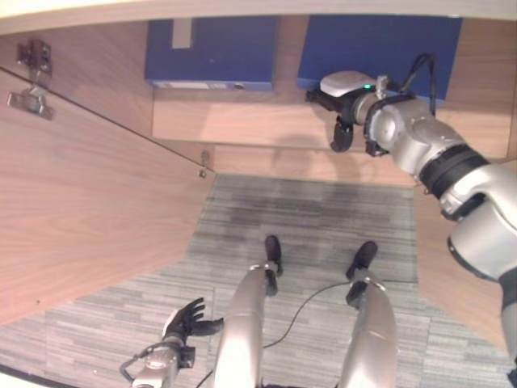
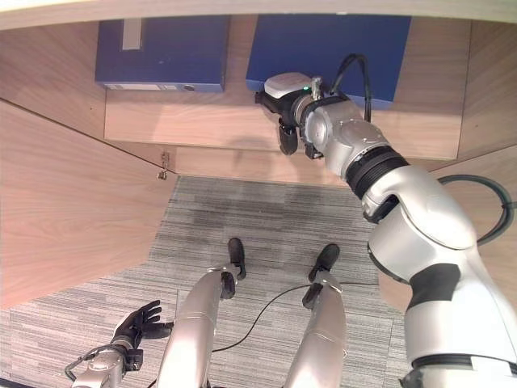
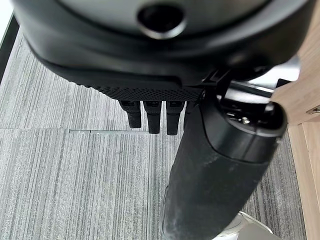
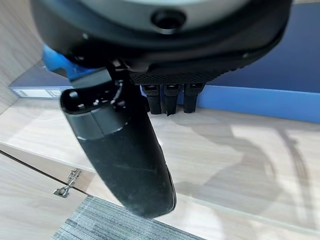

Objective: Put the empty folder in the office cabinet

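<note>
Reaching into the office cabinet (image 2: 202, 121), the right hand (image 2: 284, 105) hangs over the wooden shelf (image 4: 240, 145) with its fingers (image 4: 167, 100) only loosely bent and its thumb (image 4: 125, 150) standing apart from them; nothing is held, the hand is let go. The fingertips come close to the front edge of the blue folder (image 2: 323, 48), and from the right wrist view I cannot tell whether they touch that edge or stop just short of it.

That folder lies flat on the shelf directly beyond the fingers. It points straight into the cabinet, away from the hand, its long axis seeming to run deeper in toward the back, and its near edge lies square across the fingertips.

Off to the thumb's side of the hand, well apart from it, a second blue folder (image 1: 212, 50) also lies flat on the same shelf, its labelled spine turned toward the front. Farther out on that same side the cabinet door (image 1: 89, 210) stands swung open, with a metal hinge (image 1: 32, 77) on its inner face.

Down low, over the grey carpet (image 3: 75, 175), the left hand (image 1: 187, 320) hangs empty with its fingers loosely spread.
</note>
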`<state>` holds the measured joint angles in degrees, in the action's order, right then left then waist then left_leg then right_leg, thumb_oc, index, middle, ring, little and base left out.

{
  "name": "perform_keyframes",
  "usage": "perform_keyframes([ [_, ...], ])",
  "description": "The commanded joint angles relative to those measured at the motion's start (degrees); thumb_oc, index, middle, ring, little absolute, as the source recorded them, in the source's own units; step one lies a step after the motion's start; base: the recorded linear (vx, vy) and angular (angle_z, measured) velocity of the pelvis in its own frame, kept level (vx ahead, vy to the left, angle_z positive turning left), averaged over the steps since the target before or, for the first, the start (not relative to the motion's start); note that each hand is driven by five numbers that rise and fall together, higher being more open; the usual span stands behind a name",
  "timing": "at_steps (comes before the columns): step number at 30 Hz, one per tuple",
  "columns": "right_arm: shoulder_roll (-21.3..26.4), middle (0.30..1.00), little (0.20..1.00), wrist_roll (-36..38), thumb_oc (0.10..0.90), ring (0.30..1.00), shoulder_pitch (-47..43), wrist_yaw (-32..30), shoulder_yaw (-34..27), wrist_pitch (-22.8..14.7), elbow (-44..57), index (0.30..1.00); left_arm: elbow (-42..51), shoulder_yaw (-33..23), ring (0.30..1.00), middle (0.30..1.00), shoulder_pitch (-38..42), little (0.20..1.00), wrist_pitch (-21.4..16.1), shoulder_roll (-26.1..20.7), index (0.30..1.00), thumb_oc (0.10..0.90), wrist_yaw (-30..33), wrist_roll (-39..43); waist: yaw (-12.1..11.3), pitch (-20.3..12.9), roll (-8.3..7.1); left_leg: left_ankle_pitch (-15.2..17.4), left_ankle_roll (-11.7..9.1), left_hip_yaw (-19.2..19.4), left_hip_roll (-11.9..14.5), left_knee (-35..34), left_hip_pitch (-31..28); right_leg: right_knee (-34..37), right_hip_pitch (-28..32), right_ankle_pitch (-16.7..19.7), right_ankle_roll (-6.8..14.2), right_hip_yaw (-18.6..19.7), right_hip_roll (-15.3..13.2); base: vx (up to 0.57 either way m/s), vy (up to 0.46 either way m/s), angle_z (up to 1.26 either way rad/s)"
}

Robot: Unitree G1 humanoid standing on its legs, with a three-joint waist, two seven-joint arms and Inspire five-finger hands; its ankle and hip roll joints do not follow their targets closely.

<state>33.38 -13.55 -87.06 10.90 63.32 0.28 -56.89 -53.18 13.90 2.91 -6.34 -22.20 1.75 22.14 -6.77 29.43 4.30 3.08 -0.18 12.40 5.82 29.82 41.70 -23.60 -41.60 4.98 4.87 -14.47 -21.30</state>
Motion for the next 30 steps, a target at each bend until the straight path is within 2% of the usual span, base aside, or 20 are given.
perform_keyframes([
  [1, 3.97, 0.9, 0.9, -1.91, 0.8, 0.9, 0.0, 0.51, -0.43, 4.65, -9.42, 0.9, -0.27, 1.89, 0.9, 0.9, -6.08, 0.9, 0.37, -3.92, 0.9, 0.8, 0.04, 0.49, -1.27, -0.12, 0.36, -2.31, -5.82, -8.12, 1.11, -9.14, 0.74, -6.37, 0.01, -9.68, 3.63, 2.37, 0.45, 0.01, 0.003, -0.03],
  [9, 3.54, 0.9, 0.9, -10.75, 0.8, 0.9, -1.29, -3.11, -0.5, 6.65, -18.82, 0.9, -0.81, 1.45, 0.9, 0.9, -5.02, 0.9, 0.51, -3.6, 0.9, 0.8, 0.84, 1.19, -1.45, 0.06, 0.28, -2.31, -5.73, -8.12, 0.88, -9.61, -0.12, -6.12, 0.75, -9.59, 3.53, 2.19, 0.58, 0.0, 0.001, 0.01],
  [18, 7.4, 0.9, 0.9, -4.36, 0.8, 0.9, -5.55, -6.07, -2.23, 6.62, -19.9, 0.9, -1.5, 1.36, 0.9, 0.9, -5.06, 0.9, 0.4, -3.71, 0.9, 0.8, 0.62, 1.84, -1.19, -0.01, -0.49, -2.65, -5.68, -8.16, 0.86, -10.58, -1.03, -5.5, 1.55, -9.25, 3.43, 1.88, 0.84, 0.0, 0.0, 0.0],
  [30, 9.42, 0.9, 0.9, -3.37, 0.8, 0.9, -7.02, -5.97, -1.55, 6.65, -22.71, 0.9, -2.06, 1.23, 0.9, 0.9, -5.37, 0.9, 0.35, -4.0, 0.9, 0.8, 0.5, 1.94, -0.91, 0.22, -0.9, -2.83, -5.82, -8.18, 1.04, -10.62, -1.36, -5.63, 2.04, -9.11, 3.36, 1.77, 1.02, 0.0, 0.0, 0.0],
])
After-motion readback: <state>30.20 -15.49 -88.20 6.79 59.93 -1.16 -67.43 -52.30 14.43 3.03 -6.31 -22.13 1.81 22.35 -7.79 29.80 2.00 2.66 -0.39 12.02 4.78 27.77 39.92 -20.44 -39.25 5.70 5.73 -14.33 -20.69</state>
